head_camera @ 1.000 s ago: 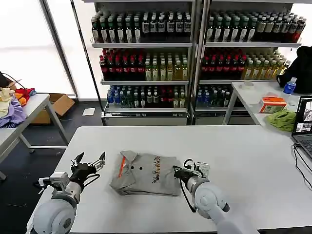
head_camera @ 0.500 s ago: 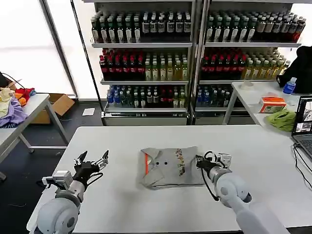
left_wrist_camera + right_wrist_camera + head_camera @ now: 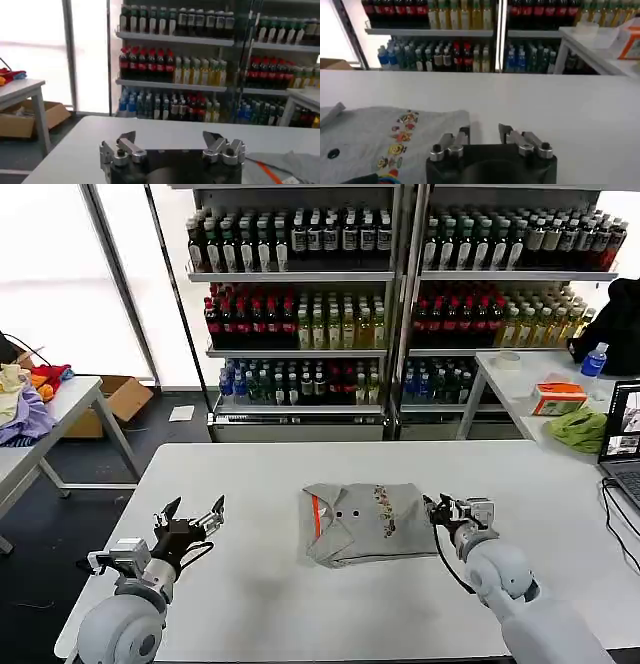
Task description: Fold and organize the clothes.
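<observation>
Leftmost, the left gripper (image 3: 190,517) hovers over bare tabletop (image 3: 250,604), fingers spread wide, well apart from the shirt (image 3: 368,522). Mid-tabletop lies that grey shirt, folded to a rough rectangle, with an orange-trimmed buttoned placket and a small multicoloured print; its folded-under parts are hidden. Just beside its right edge sits the right gripper (image 3: 447,511), fingers slightly apart, holding nothing.
</observation>
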Motion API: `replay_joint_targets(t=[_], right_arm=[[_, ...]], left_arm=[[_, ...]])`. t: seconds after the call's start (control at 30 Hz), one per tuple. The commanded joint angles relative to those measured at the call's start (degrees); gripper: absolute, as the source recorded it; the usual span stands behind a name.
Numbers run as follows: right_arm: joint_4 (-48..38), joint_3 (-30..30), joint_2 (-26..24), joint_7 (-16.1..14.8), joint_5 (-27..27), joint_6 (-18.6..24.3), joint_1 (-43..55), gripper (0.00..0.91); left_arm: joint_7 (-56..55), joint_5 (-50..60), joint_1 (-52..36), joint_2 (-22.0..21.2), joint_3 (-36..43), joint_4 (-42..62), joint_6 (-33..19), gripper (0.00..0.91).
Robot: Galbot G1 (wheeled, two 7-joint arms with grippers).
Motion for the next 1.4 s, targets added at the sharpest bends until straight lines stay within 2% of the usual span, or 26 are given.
replay_joint_targets(t=[0.03, 0.17, 0.37, 0.7, 0.8, 0.83, 0.9, 1.2, 1.37, 1.4], right_arm=[[8.21, 1.42, 1.81, -5.50, -11.86, 3.32, -6.74, 0.907], [7.48, -0.70, 4.29, -4.68, -10.89, 2.77, -5.21, 0.907], [4.07, -2.32, 6.07, -1.07, -5.11, 0.10, -3.57, 0.907], [0.61, -4.04, 7.76, 2.07, -1.75, -0.20, -3.24, 0.907], [0.33, -3.98, 7.67, 3.34, 0.44, -0.24, -3.19, 0.907], [0.34, -3.94, 7.62, 4.49, 2.98, -0.31, -3.10, 0.907], [0.19, -3.88, 7.54, 4.91, 3.71, -0.33, -3.08, 0.907], [4.26, -1.98, 6.43, 5.24, 3.96, -0.37, -5.05, 0.907], [9.07, 0.78, 5.65, 3.94, 2.08, -0.27, -6.78, 0.907], [10.15, 1.51, 5.59, 3.11, 0.40, -0.23, -7.00, 0.907]], left_arm=[[0.07, 0.53, -0.04, -0.48, 1.16, -0.30, 0.03, 0.907], [0.27, 0.91, 0.63, -0.58, 1.18, -0.38, -0.06, 0.907], [0.49, 0.82, 1.76, -0.10, 0.14, -1.01, -0.09, 0.907], [0.57, 0.91, 1.90, -0.63, 0.55, -0.55, -0.09, 0.907], [0.67, 0.92, 1.91, -0.52, 0.58, -0.47, -0.04, 0.907], [0.68, 0.88, 1.86, -0.46, 0.57, -0.45, 0.00, 0.907], [0.68, 0.85, 1.80, -0.35, 0.54, -0.44, 0.01, 0.907], [0.57, 1.20, 2.70, -1.13, 0.33, -1.62, 0.08, 0.907], [0.91, 1.95, 3.54, -1.94, 0.22, -1.36, -0.34, 0.907], [0.93, 2.17, 3.38, -2.27, 0.22, -1.02, -0.55, 0.907]])
